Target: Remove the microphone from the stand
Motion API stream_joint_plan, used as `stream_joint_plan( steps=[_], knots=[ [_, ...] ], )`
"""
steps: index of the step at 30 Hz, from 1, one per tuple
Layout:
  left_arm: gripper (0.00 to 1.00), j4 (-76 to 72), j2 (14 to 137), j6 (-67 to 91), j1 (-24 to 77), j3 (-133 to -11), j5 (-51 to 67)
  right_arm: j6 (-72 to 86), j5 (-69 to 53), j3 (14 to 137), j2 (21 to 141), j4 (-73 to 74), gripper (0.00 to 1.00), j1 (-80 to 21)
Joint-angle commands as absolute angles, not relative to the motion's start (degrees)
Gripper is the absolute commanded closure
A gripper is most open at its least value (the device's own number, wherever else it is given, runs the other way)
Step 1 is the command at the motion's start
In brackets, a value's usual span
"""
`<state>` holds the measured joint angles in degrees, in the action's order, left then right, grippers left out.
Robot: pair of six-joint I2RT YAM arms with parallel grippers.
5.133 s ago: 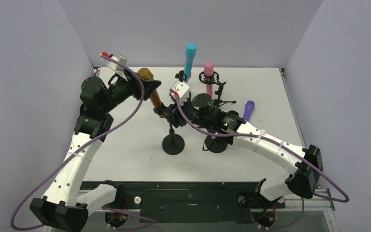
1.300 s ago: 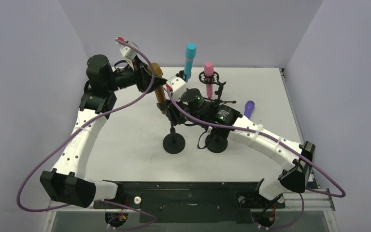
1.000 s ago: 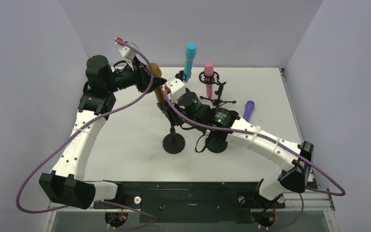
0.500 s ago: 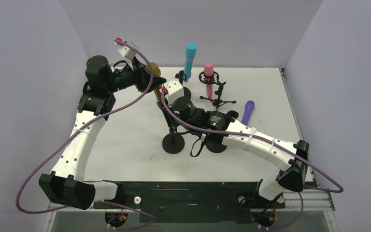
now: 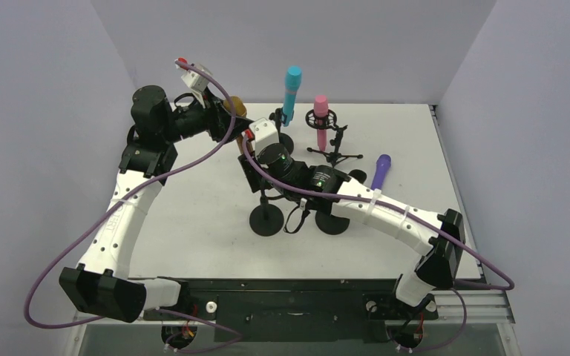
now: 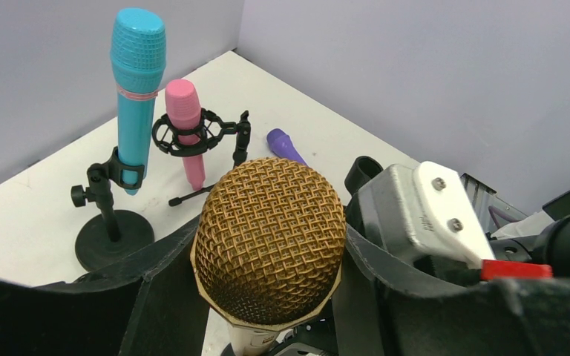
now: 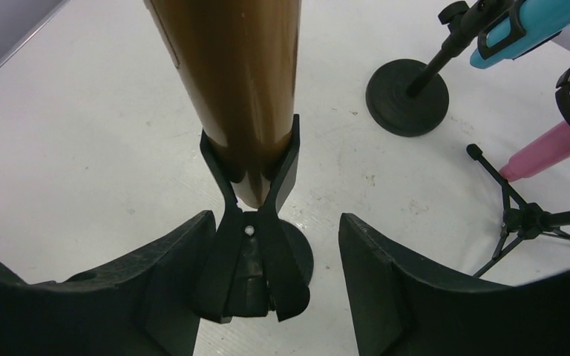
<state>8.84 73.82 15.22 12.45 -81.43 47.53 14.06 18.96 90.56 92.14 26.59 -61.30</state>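
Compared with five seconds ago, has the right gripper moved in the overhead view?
Yes. The right gripper has shifted left, away from the pink microphone, and now sits open around the clip of the stand holding the gold microphone.

The microphone has a gold mesh head and bronze body (its stand is black).
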Motion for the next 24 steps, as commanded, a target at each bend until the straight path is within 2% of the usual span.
stream_joint_plan(
  steps=[1,5,7,10,11,12,13,15,24],
  knots=[
    [1.0,10.7,72.9,13.8,12.6,-83.0,46.9,14.8,17.9,93.6,92.9,25.0,0.44,-60.5],
    [1.0,10.8,72.9,13.8,12.7,-83.2,46.8,14.9,18.4,93.9,92.7,25.2,0.53,-60.6],
    [1.0,11.1,72.9,13.6,12.6,-83.3,46.8,14.9,18.7,93.9,92.4,25.5,0.62,-60.6],
    [1.0,11.3,73.0,13.4,12.7,-83.4,46.7,14.8,18.5,93.9,91.7,25.8,0.7,-60.7],
    [1.0,11.4,73.0,13.3,12.6,-83.4,46.6,14.7,18.5,94.0,91.3,25.9,0.78,-60.7],
    [1.0,11.4,72.9,13.3,12.7,-83.5,46.7,14.6,18.1,94.1,91.2,26.2,0.82,-60.8],
    [1.0,11.4,72.9,13.3,12.6,-83.5,46.7,14.3,18.0,94.3,91.1,26.3,0.92,-60.9],
    [1.0,11.4,72.9,13.3,12.7,-83.5,46.6,13.9,17.6,94.2,90.7,26.7,1.0,-60.9],
    [1.0,10.4,72.5,13.6,12.3,-83.6,47.1,11.2,4.5,82.4,82.9,18.2,1.0,-58.8]
  ],
)
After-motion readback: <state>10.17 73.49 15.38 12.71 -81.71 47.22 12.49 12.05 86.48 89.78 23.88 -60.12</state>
